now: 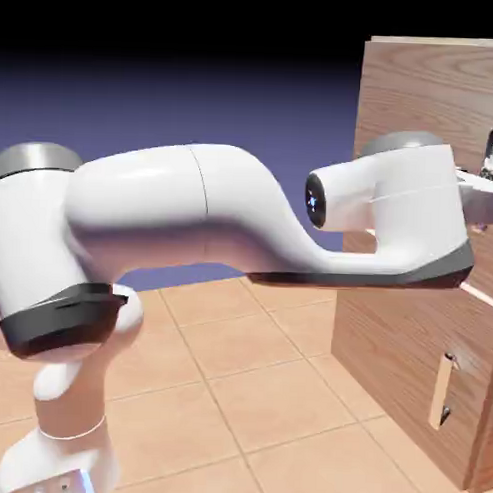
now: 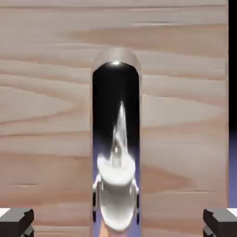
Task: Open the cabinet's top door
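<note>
- We've got our end effector (image 2: 118,222) open, fingertips (image 2: 17,222) wide apart.
- Shiny handle (image 2: 115,83) shows between them, touching neither.
- Top door (image 2: 185,111) looks shut to us.

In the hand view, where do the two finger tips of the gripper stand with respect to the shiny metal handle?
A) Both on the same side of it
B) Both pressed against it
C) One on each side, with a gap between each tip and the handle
C: the gripper's two tips show at the bottom left and bottom right, and wood of the door panel shows between each tip and the handle.
</note>
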Available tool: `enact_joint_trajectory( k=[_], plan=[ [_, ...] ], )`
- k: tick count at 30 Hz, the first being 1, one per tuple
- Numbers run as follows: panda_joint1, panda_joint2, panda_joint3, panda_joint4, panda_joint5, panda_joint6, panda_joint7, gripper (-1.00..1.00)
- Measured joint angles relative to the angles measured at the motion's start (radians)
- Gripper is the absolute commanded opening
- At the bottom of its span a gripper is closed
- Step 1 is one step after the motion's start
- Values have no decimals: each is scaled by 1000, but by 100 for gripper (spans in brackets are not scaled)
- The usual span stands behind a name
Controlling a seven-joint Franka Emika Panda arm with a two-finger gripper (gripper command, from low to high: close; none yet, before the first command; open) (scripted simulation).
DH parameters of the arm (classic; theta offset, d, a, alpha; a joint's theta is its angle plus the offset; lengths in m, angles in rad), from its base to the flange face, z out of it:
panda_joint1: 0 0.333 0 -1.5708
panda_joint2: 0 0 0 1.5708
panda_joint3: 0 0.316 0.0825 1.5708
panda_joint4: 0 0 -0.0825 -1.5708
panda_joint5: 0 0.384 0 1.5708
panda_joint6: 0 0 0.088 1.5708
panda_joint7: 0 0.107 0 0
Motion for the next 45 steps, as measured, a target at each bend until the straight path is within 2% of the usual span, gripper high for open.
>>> enact_joint_trajectory(
  k=[14, 26, 37, 45],
  plan=[
    [-471, 87, 313, -362, 120, -211, 73, -100],
    [-906, 80, 671, -616, 325, -330, 73, -100],
    [-1305, 3, 1037, -788, 566, -351, 68, -100],
    [-1497, -161, 1261, -931, 907, -389, -109, -100]
  ],
)
